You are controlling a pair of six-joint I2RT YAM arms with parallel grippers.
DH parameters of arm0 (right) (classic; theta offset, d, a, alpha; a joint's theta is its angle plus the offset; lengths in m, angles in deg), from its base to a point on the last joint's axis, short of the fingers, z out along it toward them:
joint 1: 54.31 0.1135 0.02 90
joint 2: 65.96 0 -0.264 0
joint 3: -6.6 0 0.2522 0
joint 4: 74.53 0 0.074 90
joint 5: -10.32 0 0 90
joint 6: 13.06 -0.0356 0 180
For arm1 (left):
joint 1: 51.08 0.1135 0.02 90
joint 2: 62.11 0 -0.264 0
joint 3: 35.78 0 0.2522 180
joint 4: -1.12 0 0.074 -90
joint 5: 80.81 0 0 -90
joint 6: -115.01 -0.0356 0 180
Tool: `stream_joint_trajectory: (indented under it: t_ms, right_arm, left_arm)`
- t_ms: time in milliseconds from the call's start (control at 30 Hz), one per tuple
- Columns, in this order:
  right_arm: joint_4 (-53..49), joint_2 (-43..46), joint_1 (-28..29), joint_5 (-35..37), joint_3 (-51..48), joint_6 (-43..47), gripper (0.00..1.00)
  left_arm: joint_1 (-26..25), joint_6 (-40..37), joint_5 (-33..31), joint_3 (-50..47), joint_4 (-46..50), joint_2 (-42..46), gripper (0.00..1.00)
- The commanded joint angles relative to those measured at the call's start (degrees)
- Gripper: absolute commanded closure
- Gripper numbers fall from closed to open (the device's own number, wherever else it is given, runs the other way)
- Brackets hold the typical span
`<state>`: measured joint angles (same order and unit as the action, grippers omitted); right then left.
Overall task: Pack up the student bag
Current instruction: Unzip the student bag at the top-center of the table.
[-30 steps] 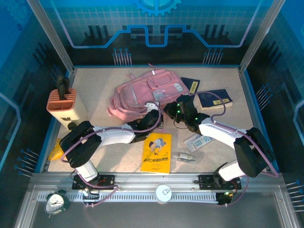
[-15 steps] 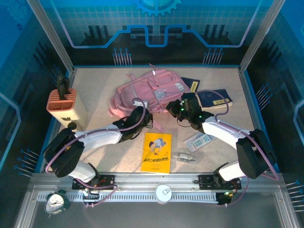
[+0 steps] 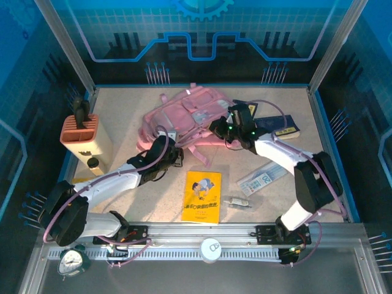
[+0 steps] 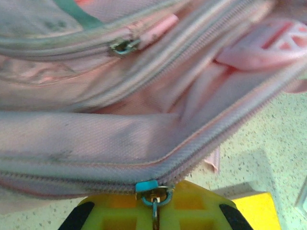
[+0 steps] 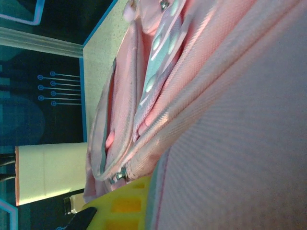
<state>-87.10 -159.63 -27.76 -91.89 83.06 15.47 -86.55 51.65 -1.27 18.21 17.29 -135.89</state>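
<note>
The speckled table (image 3: 122, 116) carries the student bag (image 3: 195, 109) at its far middle. The pink backpack lies flat and rumpled, one strap trailing toward the near side.

The left arm (image 3: 113, 180) stretches low from its base at the near left corner. Its white forearm runs diagonally up and to the right, and the left gripper (image 3: 173, 149) ends at the bag's near-left edge. In the left wrist view the bag's (image 4: 96, 134) opened zipper seam sweeps across the frame. The left gripper (image 4: 153, 214) is closed, and its yellow pads pinch the metal zipper pull (image 4: 154, 200) that hangs from a blue slider tab.

The right arm (image 3: 283, 161) rises from its base at the near right, bends sharply at the elbow and reaches back to the left. The right gripper (image 3: 218, 128) meets the bag's right side. Its wrist view is turned sideways — pink cloth (image 5: 225, 120) lies hard against the one yellow pad (image 5: 125, 203) in sight, and the right gripper is closed on that fabric.

An orange-and-cream pen holder (image 3: 86, 139) stands at the left. A yellow book (image 3: 202, 196) lies near the middle front, and a dark blue book (image 3: 283, 127) lies at the right — just beyond the right forearm.
</note>
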Motion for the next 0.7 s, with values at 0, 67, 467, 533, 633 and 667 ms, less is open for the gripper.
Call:
stream_joint_trajectory:
  t_ms: [0, 67, 467, 533, 633, 667]
  right_arm:
    - [-0.1, -4.7, -1.1, -2.0, 7.3, 6.4, 0.92]
    - [-2.9, -7.8, -1.4, -2.7, 11.5, 8.8, 0.87]
    - [-3.7, -4.8, -1.8, -9.7, 5.3, 9.0, 0.46]
    - [-0.1, -1.8, -1.1, -10.6, 0.6, 6.1, 0.41]
    - [2.2, 0.8, 0.7, -9.8, -3.7, 2.1, 0.34]
    - [3.4, 1.2, 1.6, -9.6, -4.9, 0.7, 0.32]
  left_arm:
    - [-0.7, -0.3, 5.7, -1.1, 2.7, 2.8, 1.00]
    - [-0.9, 0.4, 5.6, -0.9, 2.3, 2.8, 1.00]
    - [-1.1, 0.3, 8.1, 2.9, 0.0, -1.2, 1.00]
    - [-1.2, 0.0, 8.1, 3.3, 0.4, -1.7, 1.00]
    - [-1.4, 0.0, 8.3, 3.8, 0.6, -1.9, 1.00]
    - [-1.5, 0.0, 8.3, 4.0, 0.3, -1.9, 1.00]
